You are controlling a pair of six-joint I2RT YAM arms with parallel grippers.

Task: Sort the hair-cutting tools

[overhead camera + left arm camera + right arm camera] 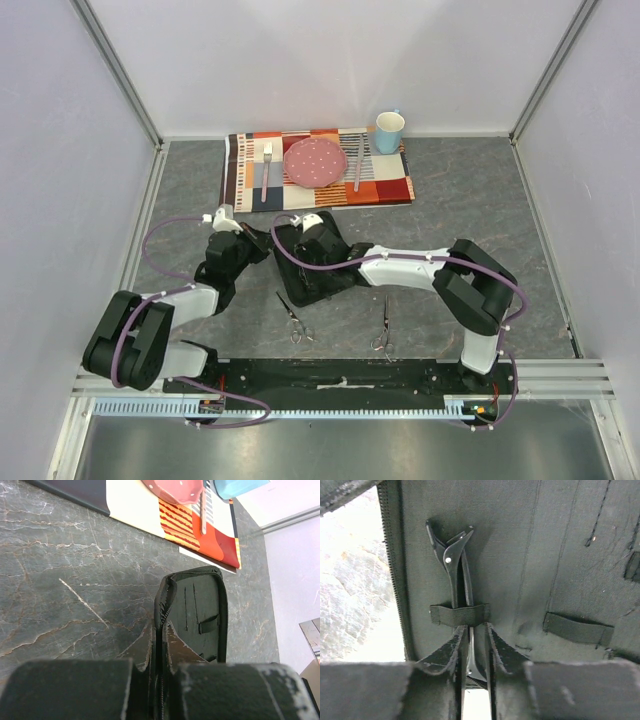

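Nearest the arm bases, the top view shows the first scissors (293,318) at 7 o'clock from the open black case (322,285) and the second scissors (383,327) at 5 o'clock, both flat on the table (480,220). Only the left wrist view shows the left gripper (159,630) pressed together on the case's upright zipped edge. Only the right wrist view shows the right gripper (475,627) slightly spread astride a black hair clip (454,565) (tucked under an elastic strap (460,615) inside the case). Farthest, at 12 o'clock, lies the striped placemat (385,185).
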